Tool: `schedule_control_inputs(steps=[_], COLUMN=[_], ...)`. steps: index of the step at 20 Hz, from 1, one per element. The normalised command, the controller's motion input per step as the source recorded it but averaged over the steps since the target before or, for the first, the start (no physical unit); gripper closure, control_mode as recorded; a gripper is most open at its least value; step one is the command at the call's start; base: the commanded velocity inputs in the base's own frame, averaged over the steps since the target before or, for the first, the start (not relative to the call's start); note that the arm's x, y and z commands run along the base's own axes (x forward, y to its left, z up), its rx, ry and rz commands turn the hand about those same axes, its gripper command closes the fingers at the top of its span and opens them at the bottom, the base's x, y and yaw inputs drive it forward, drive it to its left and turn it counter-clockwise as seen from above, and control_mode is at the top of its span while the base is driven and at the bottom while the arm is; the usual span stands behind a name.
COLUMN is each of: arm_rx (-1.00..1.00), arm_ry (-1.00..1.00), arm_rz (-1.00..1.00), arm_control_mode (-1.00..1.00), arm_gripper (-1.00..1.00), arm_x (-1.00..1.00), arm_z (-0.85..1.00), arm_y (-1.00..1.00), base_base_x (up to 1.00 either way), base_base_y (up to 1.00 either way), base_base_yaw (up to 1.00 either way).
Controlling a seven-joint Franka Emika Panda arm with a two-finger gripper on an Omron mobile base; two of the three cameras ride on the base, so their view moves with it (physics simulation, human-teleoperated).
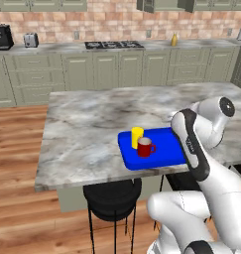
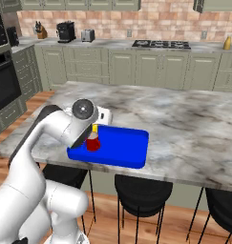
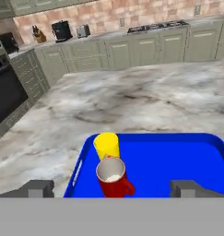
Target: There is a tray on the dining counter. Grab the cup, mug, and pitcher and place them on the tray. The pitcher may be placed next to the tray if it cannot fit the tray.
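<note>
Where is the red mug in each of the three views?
Left base view: mug right of centre, on the tray, right of the cup.
Right base view: mug left of centre, beside the arm.
Hand view: mug bottom centre, below the cup.
Shared landmark: the blue tray.

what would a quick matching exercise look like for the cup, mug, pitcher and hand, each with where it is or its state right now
Things:
1. cup
2. mug
3. pitcher
4. hand

Place or state:
A. on the far wall counter, right of the stove
B. open, holding nothing
C. red, on the tray, handle showing
D. yellow, on the tray, just behind the red one

Pairs: 1-D, 2-C, 3-A, 4-B
</note>
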Motion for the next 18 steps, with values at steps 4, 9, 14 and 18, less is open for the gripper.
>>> schedule_control_inputs(steps=[4,9,14,18], arm_rx=[-0.07,-0.10,-0.13,-0.07], arm_ry=[0.08,0.01,0.00,0.00], arm_rz=[-0.29,-0.23,-0.05,0.11], arm_control_mode=[-1.00,-1.00,-1.00,-1.00], arm_gripper=[-1.00,-1.00,-1.00,-1.00], arm_x=[-0.39,-0.45,-0.53,-0.83], arm_z=[0.60,0.54,0.57,0.38], arm_y=[0.01,0.00,0.01,0.00], base_base_x=[0.00,0.00,0.00,0.00], base_base_y=[0.00,0.00,0.00,0.00], base_base_yaw=[0.00,0.00,0.00,0.00])
